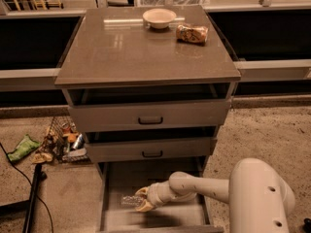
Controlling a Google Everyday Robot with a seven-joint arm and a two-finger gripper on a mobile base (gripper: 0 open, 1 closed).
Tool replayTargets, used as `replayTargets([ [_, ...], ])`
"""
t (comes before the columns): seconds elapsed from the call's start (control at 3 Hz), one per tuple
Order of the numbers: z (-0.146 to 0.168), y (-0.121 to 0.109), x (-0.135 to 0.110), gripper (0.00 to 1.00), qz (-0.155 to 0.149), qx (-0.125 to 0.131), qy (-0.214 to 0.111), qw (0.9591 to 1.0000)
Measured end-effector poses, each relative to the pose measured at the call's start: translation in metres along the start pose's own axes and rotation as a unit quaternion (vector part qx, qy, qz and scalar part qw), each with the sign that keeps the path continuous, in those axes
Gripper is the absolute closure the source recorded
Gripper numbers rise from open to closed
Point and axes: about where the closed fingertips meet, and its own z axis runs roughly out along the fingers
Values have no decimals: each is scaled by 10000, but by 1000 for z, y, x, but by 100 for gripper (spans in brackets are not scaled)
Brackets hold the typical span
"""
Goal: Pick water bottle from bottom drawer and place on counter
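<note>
The pale two-finger gripper [142, 201] sits low inside the deep grey-brown bottom drawer [160, 174], its tan fingers spread just wide enough to straddle the near end of the small clear, crinkled plastic water bottle [128, 200], which it appears to have clamped. The bottle lies sideways, close over the drawer floor. This looks like the grasp-and-lift step. Next, the bottle must be drawn outward and raised past the two shallower drawers [150, 113] jutting above, then carried up to the glossy grey-brown counter [141, 52].
</note>
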Motion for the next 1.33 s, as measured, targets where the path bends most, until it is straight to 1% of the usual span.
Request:
replayTargets([
  [0.33, -7, 1, -13, 100, -137, -75, -107, 9998],
  [0.67, -40, 0, -54, 100, -585, 30, -120, 9982],
  [1.0, -80, 20, -108, 100, -1109, -51, 63, 9938],
  [1.33, -114, 50, -153, 100, -1577, -162, 40, 9873],
])
